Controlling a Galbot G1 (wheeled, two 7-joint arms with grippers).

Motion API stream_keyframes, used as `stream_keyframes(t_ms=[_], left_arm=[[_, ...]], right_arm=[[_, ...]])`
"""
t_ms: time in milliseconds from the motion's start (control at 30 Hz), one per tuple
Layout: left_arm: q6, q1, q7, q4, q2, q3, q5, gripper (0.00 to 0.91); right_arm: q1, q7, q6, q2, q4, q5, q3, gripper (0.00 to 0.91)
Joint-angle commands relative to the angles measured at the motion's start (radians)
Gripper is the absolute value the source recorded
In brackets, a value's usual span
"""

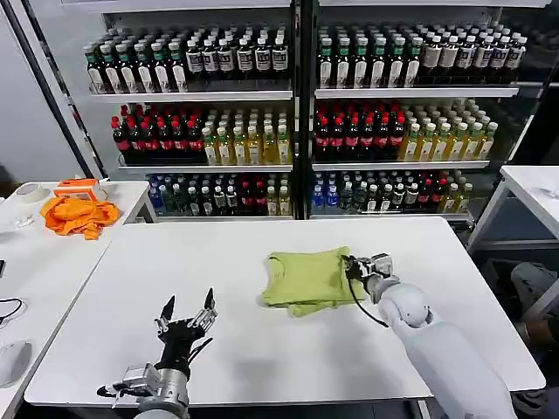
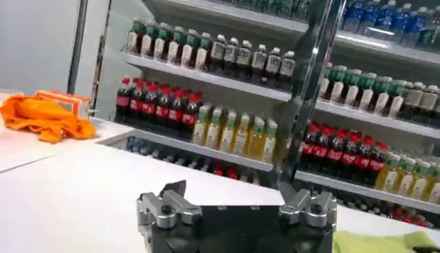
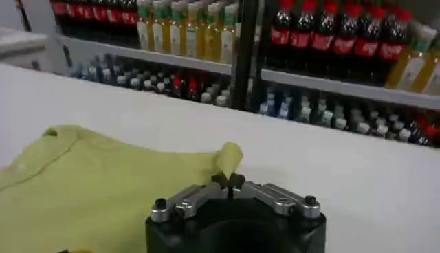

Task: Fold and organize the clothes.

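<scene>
We see the lime-green T-shirt (image 1: pixel 306 279) lying folded on the white table (image 1: pixel 262 349), right of centre. The right end effector (image 1: pixel 354 266) sits at the shirt's right edge, its fingertips pressed together and pinching a raised fold of the green fabric (image 3: pixel 230 159). The left end effector (image 1: pixel 187 312) hovers over the table's near-left area, well apart from the shirt, fingers spread wide with nothing between them. An orange cloth (image 1: pixel 79 215) lies on the side table to our left.
</scene>
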Motion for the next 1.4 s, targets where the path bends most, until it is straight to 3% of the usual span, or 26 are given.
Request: stream_keyframes(t_ms=[33, 267, 467, 667, 1100, 1400], left_arm=[[0.000, 0.006, 0.002, -0.009, -0.002, 0.001, 0.004, 0.907], [-0.004, 0.014, 0.022, -0.019, 0.006, 0.014, 0.087, 0.907], [-0.018, 0.013, 0.034, -0.004, -0.001, 0.048, 0.191, 0.907], [-0.030, 0.004, 0.038, 0.004, -0.006, 0.064, 0.261, 0.907], [-0.021, 0.028, 0.040, -0.027, -0.014, 0.049, 0.305, 0.907], [-0.009, 0.060, 0.039, -0.071, -0.024, 0.045, 0.305, 0.907]], right_arm=[[-0.028, -0.021, 0.131, -0.005, -0.007, -0.185, 0.034, 0.907], [-0.358, 0.101, 0.247, -0.046, 0.373, -0.160, 0.237, 0.907], [-0.663, 0.123, 0.360, -0.041, 0.559, -0.198, 0.450, 0.907], [-0.891, 0.131, 0.424, -0.001, 0.660, -0.150, 0.585, 0.907], [-1.008, 0.111, 0.391, 0.051, 0.710, -0.138, 0.643, 0.907], [-1.021, 0.108, 0.406, 0.060, 0.731, -0.188, 0.641, 0.907]])
